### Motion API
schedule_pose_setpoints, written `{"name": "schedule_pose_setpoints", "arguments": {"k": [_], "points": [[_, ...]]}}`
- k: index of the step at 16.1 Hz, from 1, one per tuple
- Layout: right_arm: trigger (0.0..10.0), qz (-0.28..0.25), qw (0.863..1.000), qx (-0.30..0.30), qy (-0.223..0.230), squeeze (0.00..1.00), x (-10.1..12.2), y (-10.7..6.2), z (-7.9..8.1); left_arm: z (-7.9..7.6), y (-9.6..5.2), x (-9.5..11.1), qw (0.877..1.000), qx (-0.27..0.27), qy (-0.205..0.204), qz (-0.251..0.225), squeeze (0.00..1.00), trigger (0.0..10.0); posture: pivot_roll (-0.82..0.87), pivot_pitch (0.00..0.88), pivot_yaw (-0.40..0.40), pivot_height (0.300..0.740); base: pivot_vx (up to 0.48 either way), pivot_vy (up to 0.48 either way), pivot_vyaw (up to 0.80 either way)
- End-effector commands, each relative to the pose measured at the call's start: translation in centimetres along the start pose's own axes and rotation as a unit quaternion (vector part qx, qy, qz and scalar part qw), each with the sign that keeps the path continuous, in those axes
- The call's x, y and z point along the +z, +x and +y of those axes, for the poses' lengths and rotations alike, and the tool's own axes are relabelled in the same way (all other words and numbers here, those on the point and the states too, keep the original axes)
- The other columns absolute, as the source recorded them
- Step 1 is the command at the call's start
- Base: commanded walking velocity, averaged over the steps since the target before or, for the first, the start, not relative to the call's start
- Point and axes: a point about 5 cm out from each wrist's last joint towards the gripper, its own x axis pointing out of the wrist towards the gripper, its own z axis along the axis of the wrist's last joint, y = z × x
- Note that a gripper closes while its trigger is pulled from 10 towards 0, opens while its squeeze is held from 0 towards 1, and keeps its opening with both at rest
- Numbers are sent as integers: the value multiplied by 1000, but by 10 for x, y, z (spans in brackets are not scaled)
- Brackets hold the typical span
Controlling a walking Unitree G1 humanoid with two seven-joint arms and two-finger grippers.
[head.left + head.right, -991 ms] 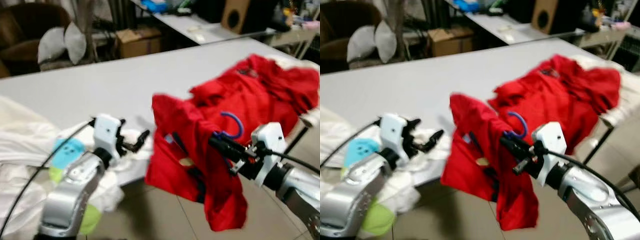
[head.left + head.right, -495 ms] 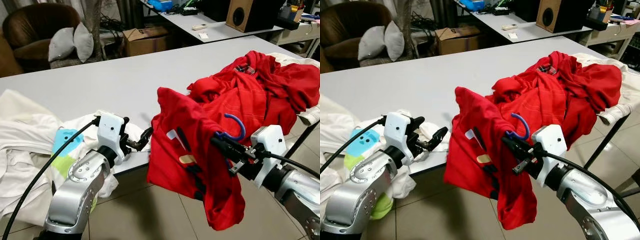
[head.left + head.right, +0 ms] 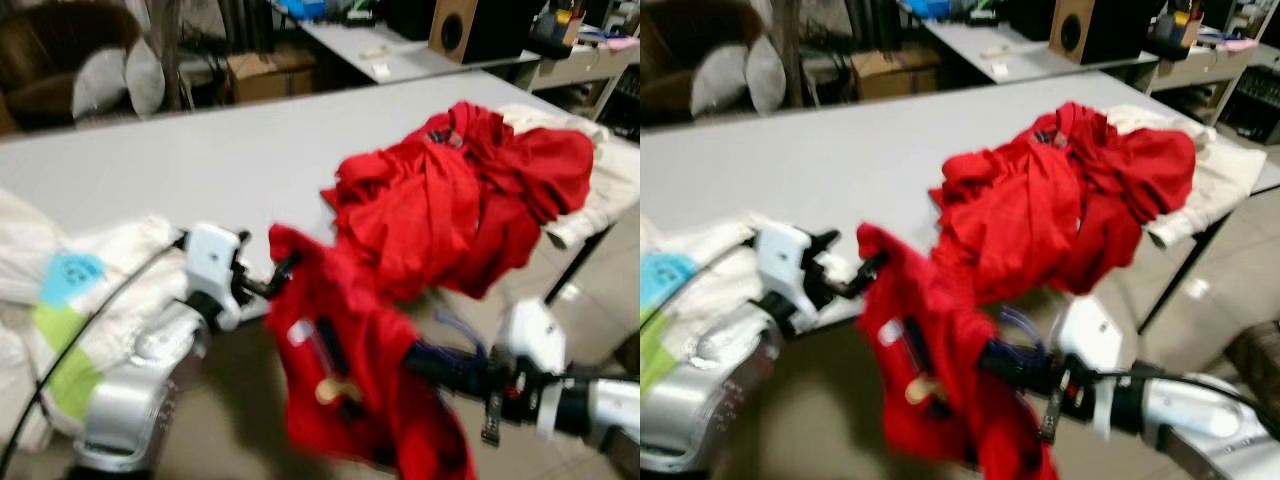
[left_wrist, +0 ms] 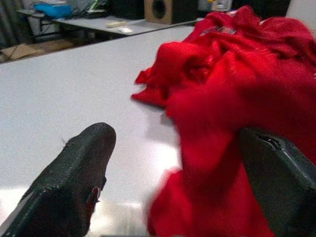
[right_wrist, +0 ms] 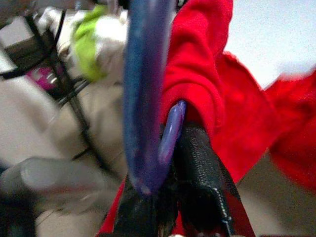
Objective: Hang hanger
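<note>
At the near edge of a long grey table [image 3: 180, 160], a red shirt [image 3: 345, 375] hanging off a blue hanger [image 5: 145, 94], below the tabletop and over the tiled floor [image 3: 590, 300]. Right gripper [image 3: 425, 362] pressed together on the hanger's neck, black fingers [image 5: 197, 173] clamped beside the blue hook — cloth bunched against them. Left gripper [image 3: 275, 278] just beside the table edge, fingers [image 4: 74, 177] spread wide, touching the shirt's upper corner without pinching it. On the table behind, a heap of red clothes [image 3: 460, 190]; at its far right end, pale cloth [image 3: 590, 200] draped over the edge. At the near left end, white clothes [image 3: 70, 290] with blue and green patches. Beyond the table — a second desk [image 3: 400, 55] with a wooden speaker [image 3: 455, 28], a cardboard box [image 3: 265, 72], grey cushions [image 3: 120, 80] on a dark armchair [image 3: 40, 50]. Blurred throughout.
</note>
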Motion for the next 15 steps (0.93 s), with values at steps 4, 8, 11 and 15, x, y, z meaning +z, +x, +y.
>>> {"name": "schedule_pose_setpoints", "arguments": {"k": [4, 8, 11, 15], "points": [[10000, 15, 1000, -21, -4, 0, -5, -8, -10, 22, -14, 2, 999, 28, 16, 0, 0, 10000, -75, 0, 16, 740, 0, -480, 0], [10000, 57, 996, -70, -11, 0, -24, -10, -24, 41, -25, 5, 999, 53, 7, -8, 0, 10000, -64, 0, 2, 740, 0, 0, 0], [10000, 62, 993, -97, -27, 0, -35, -6, -36, 40, -27, -1, 999, 35, -5, 9, 0, 10000, -62, 0, -5, 740, 0, 0, 0], [10000, 56, 997, -43, -1, 0, -33, -5, -38, 23, -19, -7, 1000, -3, -7, 21, 0, 10000, -67, 0, -3, 740, 0, 0, 0]]}}
